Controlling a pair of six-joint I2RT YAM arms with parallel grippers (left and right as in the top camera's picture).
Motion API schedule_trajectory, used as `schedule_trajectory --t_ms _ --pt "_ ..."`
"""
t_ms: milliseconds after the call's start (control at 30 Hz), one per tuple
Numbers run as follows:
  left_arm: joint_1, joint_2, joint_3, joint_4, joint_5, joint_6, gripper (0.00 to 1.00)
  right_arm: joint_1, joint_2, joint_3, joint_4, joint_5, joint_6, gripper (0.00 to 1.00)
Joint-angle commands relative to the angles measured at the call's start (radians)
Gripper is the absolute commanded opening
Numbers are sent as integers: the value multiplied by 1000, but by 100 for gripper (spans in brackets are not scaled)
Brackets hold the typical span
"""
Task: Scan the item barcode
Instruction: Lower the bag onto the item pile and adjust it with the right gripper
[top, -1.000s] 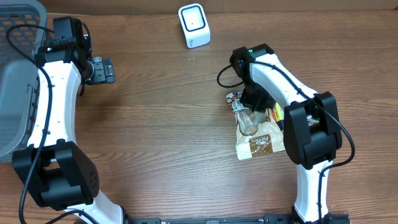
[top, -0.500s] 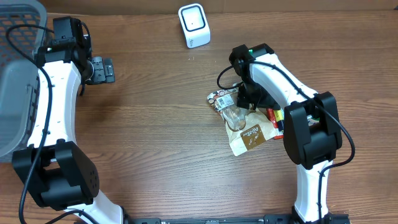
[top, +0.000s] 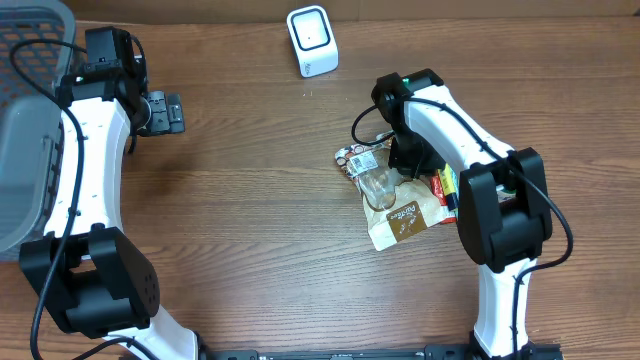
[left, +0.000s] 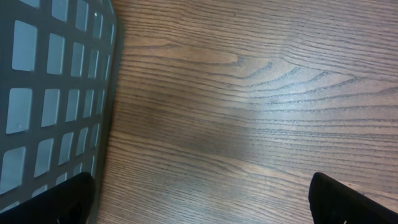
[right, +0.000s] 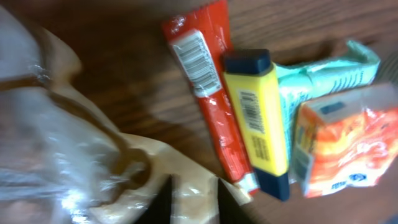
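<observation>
1. The right fingers (right: 161, 208) are slightly apart, still closing at the tan pouch (top: 398, 212). It lies on the table (top: 250, 220) well short of the scanner (top: 312, 40), nearer the robot and to the robot's right. A slim hold on crinkly film could slip when lifted.
2. The barcode label (top: 357, 158) sits on soft film at the pouch's scanner-side end. If it crumples or turns away, the scan may fail.
3. The red packet (right: 205, 93) and yellow marker (right: 256, 124), just beyond the pouch from the scanner, could be dragged along.
4. The left fingers (left: 71, 199) are spread wide and empty far left of the scanner by the basket (left: 56, 93), so they cannot steady anything.
</observation>
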Motion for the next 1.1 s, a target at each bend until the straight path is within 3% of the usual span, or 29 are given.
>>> schedule_trajectory --t_ms 0,133,433,600,1067 --pt "0 1 17 4 -6 18 100 6 -115 24 39 -104 -94 4" --pt "0 1 17 4 -6 18 100 18 -124 23 126 -329 -244 4" --pt "0 1 17 4 -6 18 100 25 -106 -116 403 -531 -239 4" --pt "0 1 17 4 -6 18 100 28 -104 -216 488 -472 -238 4" --pt "0 1 17 4 -6 18 100 -28 -145 -233 375 -323 -238 4"
